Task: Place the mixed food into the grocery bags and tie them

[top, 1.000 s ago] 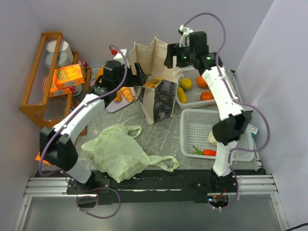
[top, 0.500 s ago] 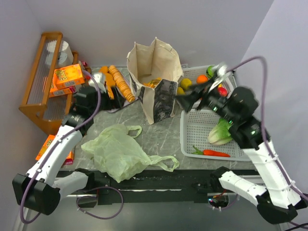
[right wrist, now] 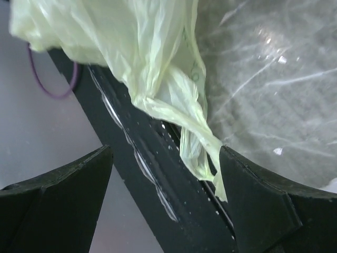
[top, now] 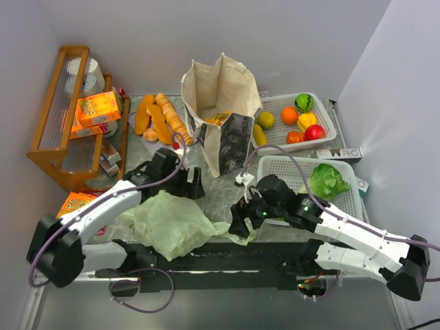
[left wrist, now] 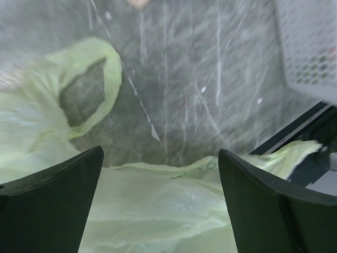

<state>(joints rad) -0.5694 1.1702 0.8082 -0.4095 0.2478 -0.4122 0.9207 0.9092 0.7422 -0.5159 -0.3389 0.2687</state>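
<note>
Pale-green translucent plastic bag with loop handles: lying crumpled and flat on the grey marbled bench, close to its near edge. Trailing one loop handle rightward onto the black rail along that edge. Showing faint green print on the film in both wrist views, too blurred to read.

Left claw: hovering over the bag's far edge, fingers spread wide, gripping nothing. Facing the bag's other loop handle, lying open just beyond the fingertips.

Right claw: hanging over the trailing handle, fingers spread wide, straddling its twisted strand without pinching it.

Tall beige canvas tote with a black-and-white printed side panel: standing upright and open-mouthed behind the plastic bag, apart from it. Holding something orange-yellow inside. Carrying a panel pattern not resolving into letters.

Small leafy green cabbage: sitting in the nearer white plastic mesh basket, beside the right arm.

Green, orange, yellow and red fruit pieces: lying together in the farther white mesh basket, right of the tote.

Orange cardboard boxes: resting on the wooden rack at far left, bearing print too small to read.

White strip between the baskets: bearing dark lettering, only partly legible.
</note>
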